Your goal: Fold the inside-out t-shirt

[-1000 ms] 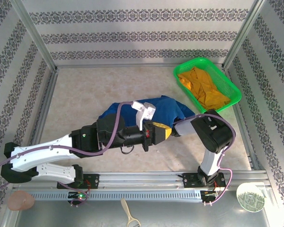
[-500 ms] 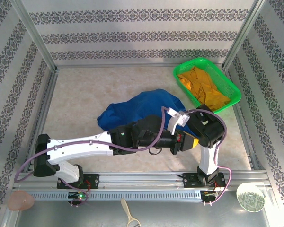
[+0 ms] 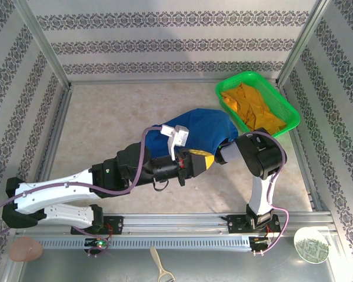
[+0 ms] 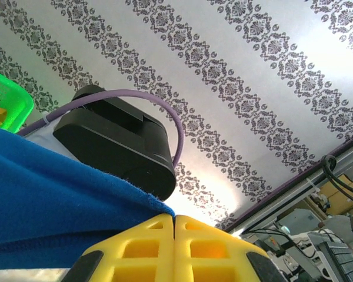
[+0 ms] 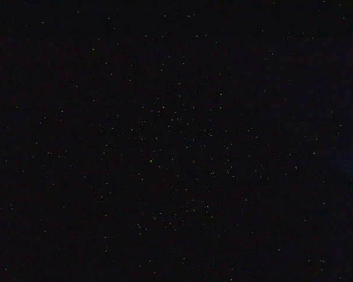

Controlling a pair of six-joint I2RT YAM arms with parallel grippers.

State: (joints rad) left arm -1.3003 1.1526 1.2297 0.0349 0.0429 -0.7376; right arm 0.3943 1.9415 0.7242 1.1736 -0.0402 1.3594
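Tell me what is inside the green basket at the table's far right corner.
An orange-yellow garment lies crumpled inside the green basket, filling most of it. The basket's floor beneath the cloth is covered, so anything lying under it cannot be seen.

The top view is evenly bright and sharp. In the left wrist view, white glare washes the wall just beyond the left pincer (image 4: 175, 218); the inside-out t-shirt (image 4: 47, 194) beside it looks slightly soft. The right wrist view is black with speckled noise.
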